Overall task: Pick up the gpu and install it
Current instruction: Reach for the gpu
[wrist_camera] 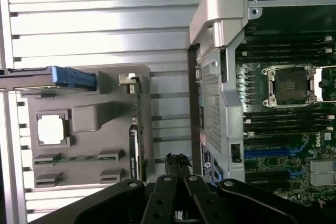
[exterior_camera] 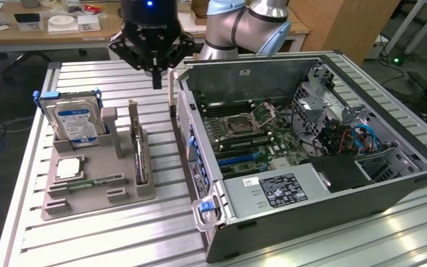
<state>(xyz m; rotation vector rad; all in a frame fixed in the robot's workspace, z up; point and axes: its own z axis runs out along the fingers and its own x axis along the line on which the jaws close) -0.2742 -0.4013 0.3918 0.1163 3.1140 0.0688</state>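
jaws: drawn together to a narrow point, nothing between them that i can see. they hang pointing down over the bare strip of desk [exterior_camera: 160, 133] between the grey holder [exterior_camera: 87, 197] and the open computer case [exterior_camera: 310, 194], close to the case's near wall.

gpu [exterior_camera: 138, 157]: not in the jaws. it stands on edge in the holder's long slot, pale bracket at the end toward the arm, off to the exterior view's left of the jaws. the wrist view agrees: gpu [wrist_camera: 134, 140] is seated in its slot and the jaws sit on the case side of it.

just beside the jaws: a thin upright strip [exterior_camera: 173, 97] against the case wall. i cannot tell what it is.

further out in the holder: hard drive [exterior_camera: 76, 125] with blue label, a square chip [exterior_camera: 69, 167], a green memory stick [exterior_camera: 87, 182]. inside the case, the motherboard [exterior_camera: 251, 133] with a blue slot [exterior_camera: 236, 158].

risks as i judge them:
- jaws this narrow would land on the card's top edge, not around it.
- the card is thin, so an off-centre grip could let it swing or bind in the slot and drag the holder.
- strip and case wall are close, so a sideways move could clip them.
- at the board, a tilted card or a snagged bracket could miss the slot.
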